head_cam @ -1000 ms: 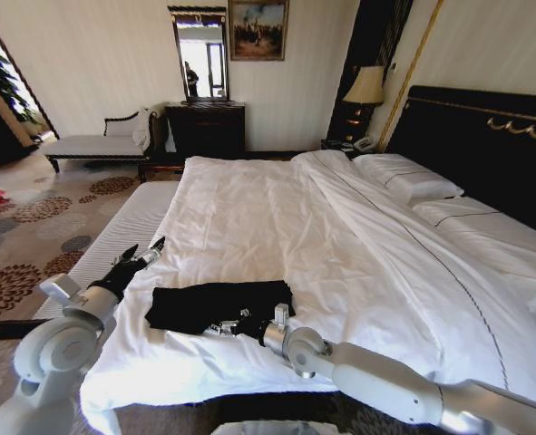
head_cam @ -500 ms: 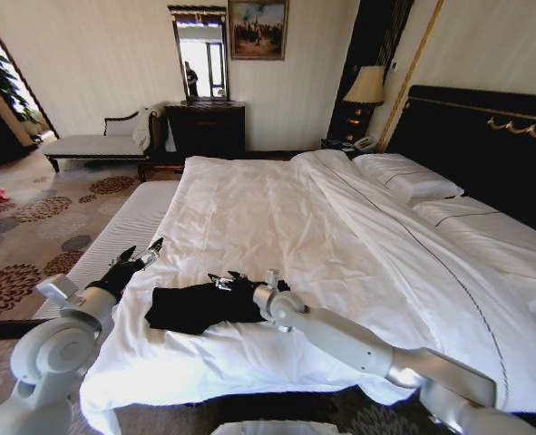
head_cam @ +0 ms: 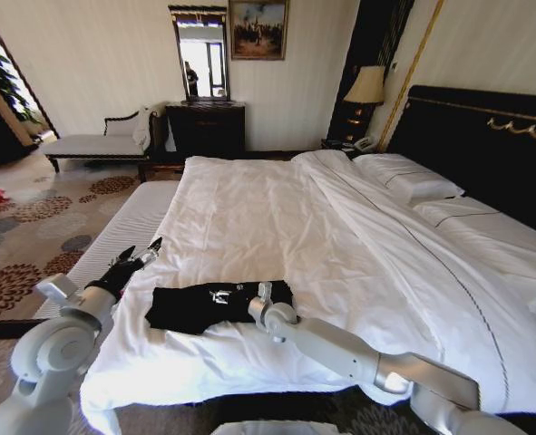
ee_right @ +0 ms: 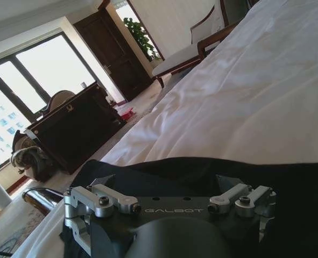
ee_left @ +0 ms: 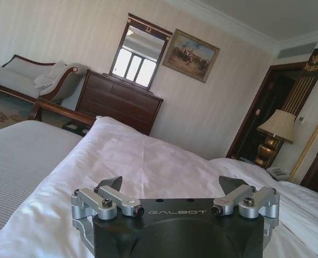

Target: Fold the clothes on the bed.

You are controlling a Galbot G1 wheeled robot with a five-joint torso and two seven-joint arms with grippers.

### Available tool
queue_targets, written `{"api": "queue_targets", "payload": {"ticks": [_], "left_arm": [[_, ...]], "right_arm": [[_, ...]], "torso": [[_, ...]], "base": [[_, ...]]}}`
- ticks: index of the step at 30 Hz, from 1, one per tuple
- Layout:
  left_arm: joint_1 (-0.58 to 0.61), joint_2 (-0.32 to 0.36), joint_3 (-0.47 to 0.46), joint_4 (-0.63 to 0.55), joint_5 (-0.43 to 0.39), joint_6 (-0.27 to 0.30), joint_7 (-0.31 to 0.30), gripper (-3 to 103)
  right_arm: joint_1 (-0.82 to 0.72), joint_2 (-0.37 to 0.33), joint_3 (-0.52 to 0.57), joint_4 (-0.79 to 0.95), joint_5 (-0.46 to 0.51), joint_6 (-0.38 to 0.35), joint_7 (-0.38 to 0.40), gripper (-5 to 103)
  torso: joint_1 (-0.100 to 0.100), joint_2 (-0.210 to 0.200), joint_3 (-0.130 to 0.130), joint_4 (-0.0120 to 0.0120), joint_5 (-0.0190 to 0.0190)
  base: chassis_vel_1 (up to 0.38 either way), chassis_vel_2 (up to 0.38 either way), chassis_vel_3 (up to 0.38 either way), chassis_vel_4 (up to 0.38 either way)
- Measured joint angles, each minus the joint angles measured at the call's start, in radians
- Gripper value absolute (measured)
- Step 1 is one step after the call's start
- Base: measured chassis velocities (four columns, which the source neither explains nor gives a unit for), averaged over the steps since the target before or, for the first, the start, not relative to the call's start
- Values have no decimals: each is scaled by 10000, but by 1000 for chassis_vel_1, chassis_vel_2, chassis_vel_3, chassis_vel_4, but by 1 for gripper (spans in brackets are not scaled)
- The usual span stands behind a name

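- The black T-shirt [head_cam: 215,305] lies as a flat dark band on the white duvet near the foot edge of the bed [head_cam: 277,208], already gathered narrower than a spread shirt, so by my reading the job is mid-fold and not finished
- The right tool [head_cam: 220,294] sits on top of the shirt, about the middle of the band; the right wrist view shows its jaws apart with black cloth [ee_right: 212,177] below and ahead of them — nothing pinched that I can see
- The left tool [head_cam: 143,256] hovers over the duvet just beside the shirt's left end, clear of the cloth, its jaws spread and empty in the left wrist view [ee_left: 175,196]
- Compared with half a second ago the right arm has drawn back a little and dropped lower across the shirt; a second ago the tool was at the shirt's near edge, so it has crossed over the fabric — the shirt looks flatter now, and the left arm has not shifted
- Next move, as I judge it: take a clean pinch on one edge or end of the band and carry it over without dragging the duvet along
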Motion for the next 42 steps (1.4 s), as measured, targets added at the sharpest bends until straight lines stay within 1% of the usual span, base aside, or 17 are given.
{"api": "queue_targets", "payload": {"ticks": [7, 9, 10, 14, 15, 19, 25, 27, 28, 30, 31, 33, 36, 37, 40, 42], "left_arm": [[-18, -1, 45, 28, 39, -4, 3, 100], [-24, 12, 44, 44, 42, -8, 4, 100], [-24, 12, 44, 44, 42, -8, 4, 100], [-32, 7, 38, 61, 52, -12, 4, 100], [-32, 7, 38, 61, 52, -12, 4, 100], [-25, -1, 18, 64, 68, -16, 4, 100], [5, -8, -4, 38, 79, -17, 4, 100], [58, -33, -31, -12, 103, -18, -1, 100], [58, -33, -31, -12, 103, -18, -1, 100], [123, -56, -74, -77, 117, -18, -11, 100], [123, -56, -74, -77, 117, -18, -11, 100], [166, -69, -110, -129, 119, -18, -23, 100], [240, -89, -164, -211, 119, -16, -37, 100], [240, -89, -164, -211, 119, -16, -37, 100], [308, -101, -209, -275, 118, -13, -46, 100], [316, -110, -218, -281, 118, -13, -48, 100]], "right_arm": [[-466, -427, -70, 872, -143, -38, 157, 100], [-741, -767, -136, 1424, -201, -116, 232, 100], [-741, -767, -136, 1424, -201, -116, 232, 100], [-1212, -1368, -273, 2387, -404, -250, 314, 100], [-1212, -1368, -273, 2387, -404, -250, 314, 100], [-1538, -1866, -294, 3172, -569, -282, 386, 100], [-1443, -2004, 7, 3655, -473, -281, 504, 100], [-945, -1759, 447, 3695, -14, -262, 617, 100], [-945, -1759, 447, 3695, -14, -262, 617, 100], [-472, -1393, 674, 3226, 252, -231, 686, 100], [-472, -1393, 674, 3226, 252, -231, 686, 100], [-211, -993, 731, 2607, 374, -213, 738, 100], [-45, -285, 656, 1289, 182, -138, 733, 100], [-45, -285, 656, 1289, 182, -138, 733, 100], [-34, 268, 555, 217, -202, -37, 600, 100], [-45, 339, 540, 26, -317, -2, 558, 100]], "torso": [[0, 0, 0, 3, 1], [0, 0, 0, 3, 0], [0, 0, 0, 3, 0], [0, 0, 0, 2, 0], [0, 0, 0, 2, 0], [0, 0, 0, 1, 2], [0, 0, 0, 0, 1], [0, 0, 0, 1, -1], [0, 0, 0, 1, -1], [0, 0, 0, 4, -3], [0, 0, 0, 4, -3], [0, 0, 1, 4, -1], [0, 0, 2, 3, 0], [0, 0, 2, 3, 0], [0, 0, 2, 4, 0], [0, 0, 2, 5, -1]], "base": [[0, 0, 0, 0], [0, 0, 0, 0], [0, 0, 0, 0], [0, 0, 0, 0], [0, 0, 0, 0], [0, 0, 0, 0], [0, 0, 0, 0], [0, 0, 0, 0], [0, 0, 0, 0], [0, 0, 0, 0], [0, 0, 0, 0], [0, 0, 0, 0], [0, 0, 0, 0], [0, 0, 0, 0], [0, 0, 0, 0], [0, 0, 0, 0]]}}
